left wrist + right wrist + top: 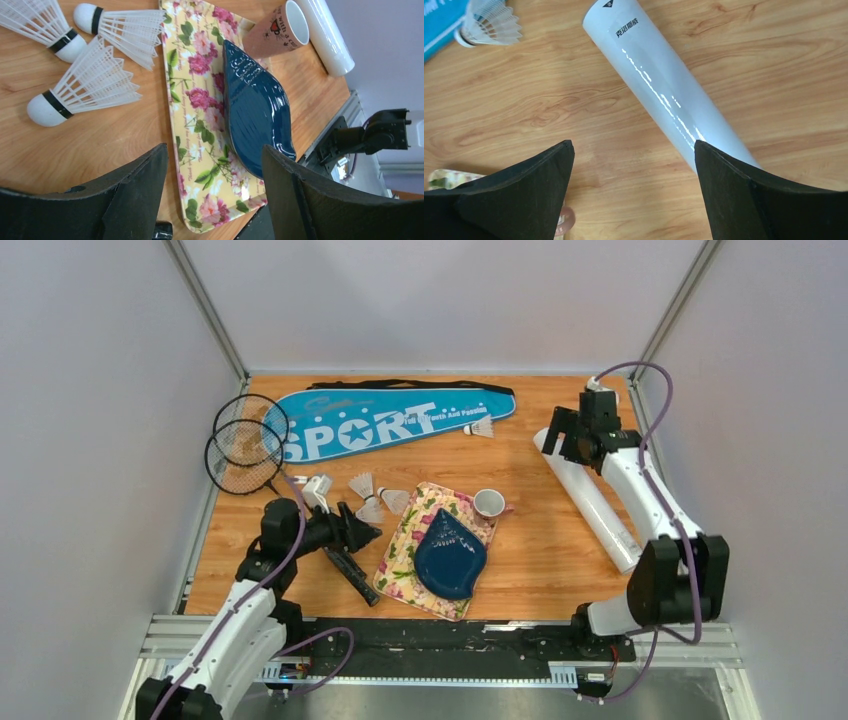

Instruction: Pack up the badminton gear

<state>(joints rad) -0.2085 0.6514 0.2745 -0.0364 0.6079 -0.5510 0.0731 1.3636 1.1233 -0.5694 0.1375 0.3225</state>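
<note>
Two black rackets (243, 448) lie at the left, their handles running down to the floral tray. The blue SPORT bag (390, 420) lies at the back. Three white shuttlecocks (370, 497) sit left of the tray, and they also show in the left wrist view (85, 90). A fourth shuttlecock (481, 427) lies by the bag's narrow end (489, 22). The long white tube (592, 502) lies at the right (664, 85). My left gripper (370, 533) (215, 165) is open and empty above the tray's left edge. My right gripper (562, 440) (634, 155) is open and empty over the tube's far end.
A dark blue plate (450, 555) lies on a floral tray (400, 565) at centre front, with a small cup (489, 503) beside it. Grey walls and metal posts enclose the wooden table (540, 560). The arm rail runs along the front edge.
</note>
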